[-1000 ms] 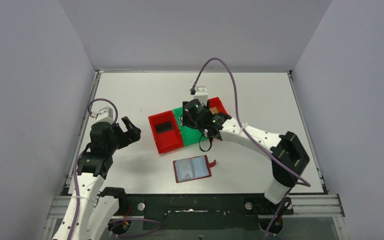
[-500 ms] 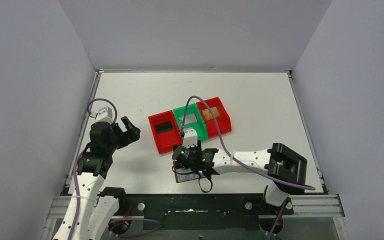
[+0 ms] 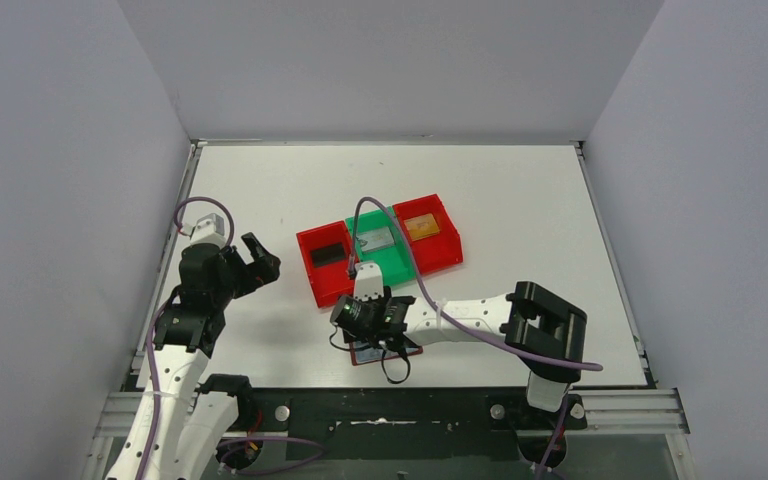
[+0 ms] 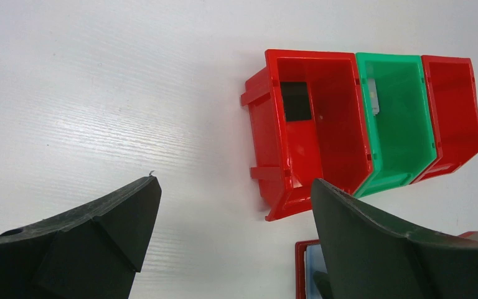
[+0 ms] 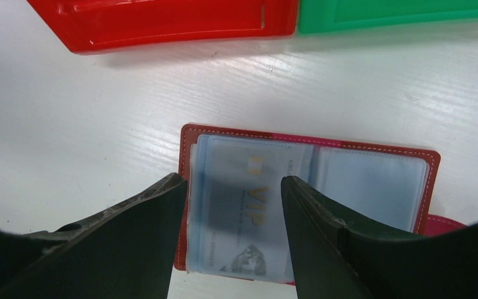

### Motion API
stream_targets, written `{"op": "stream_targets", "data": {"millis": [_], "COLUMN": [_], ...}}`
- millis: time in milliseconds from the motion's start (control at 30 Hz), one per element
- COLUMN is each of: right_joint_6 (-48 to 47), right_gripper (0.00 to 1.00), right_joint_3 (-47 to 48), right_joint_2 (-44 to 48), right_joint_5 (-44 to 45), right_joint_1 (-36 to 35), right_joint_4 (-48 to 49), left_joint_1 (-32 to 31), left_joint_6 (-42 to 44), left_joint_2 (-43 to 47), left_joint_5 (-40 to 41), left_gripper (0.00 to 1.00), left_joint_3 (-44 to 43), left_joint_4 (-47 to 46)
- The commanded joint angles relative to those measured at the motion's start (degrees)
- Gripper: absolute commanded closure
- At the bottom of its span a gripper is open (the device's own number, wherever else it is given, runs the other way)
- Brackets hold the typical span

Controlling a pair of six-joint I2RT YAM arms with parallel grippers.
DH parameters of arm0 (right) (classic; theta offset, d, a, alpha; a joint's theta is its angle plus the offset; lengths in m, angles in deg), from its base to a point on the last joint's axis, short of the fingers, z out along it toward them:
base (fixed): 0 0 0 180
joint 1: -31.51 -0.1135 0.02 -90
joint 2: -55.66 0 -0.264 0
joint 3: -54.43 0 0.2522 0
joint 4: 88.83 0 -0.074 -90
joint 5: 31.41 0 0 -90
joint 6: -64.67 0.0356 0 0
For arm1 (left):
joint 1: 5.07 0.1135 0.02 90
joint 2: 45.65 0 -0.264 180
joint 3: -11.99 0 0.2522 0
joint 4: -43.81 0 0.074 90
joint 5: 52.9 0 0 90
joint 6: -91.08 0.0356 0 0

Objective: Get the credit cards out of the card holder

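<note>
Your right end effector point(image 5: 230, 199) hangs with jaws apart just over the open card holder point(image 5: 373, 180) at the bench's point(image 5: 68, 124) near edge, its fingers straddling the left pocket, where a VIP card point(image 5: 249, 205) lies under the clear sleeve. Just behind it, the left red bin point(image 3: 332, 285) holds a black card point(image 3: 328, 253), the green bin point(image 3: 392, 268) a silver-grey card point(image 3: 375, 239) and the right red bin point(image 3: 440, 252) a gold-tan card point(image 3: 421, 225). Your left end effector point(image 3: 255, 262) hovers well to the left, jaws wide and empty.
</note>
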Motion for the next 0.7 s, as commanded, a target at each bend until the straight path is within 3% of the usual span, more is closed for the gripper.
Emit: {"op": "stream_targets", "data": {"millis": [0,233,333,567,667], "right_joint_6": [1.83,4.31,4.15,4.28,4.42], "right_gripper": [0.42,0.46,0.53,0.84,0.89], "right_joint_3": [2.47,0.42,0.05,-1.32,-2.27], "right_joint_2": [-0.55,-2.01,-2.45,-1.13,1.02], "right_joint_5": [2.38,1.79,1.50,0.75,1.03], "right_joint_1": [-1.53,-1.58,-1.45,-1.34,-1.02], "right_joint_4": [-1.89,-2.73,-2.20,-0.29,1.08], "left_joint_1": [0.53,0.62,0.62,0.62,0.62], "left_joint_6": [1.11,1.11,1.11,1.11,1.11], "left_joint_2": [0.47,0.50,0.40,0.46,0.43], "left_joint_5": [0.24,0.11,-0.01,-0.05,-0.17], "left_gripper": [0.07,0.07,0.07,0.07,0.07], "left_joint_3": [-0.63,-0.63,-0.63,-0.63,-0.63], "left_joint_4": [-3.75,-3.77,-3.85,-3.86,-3.86]}}
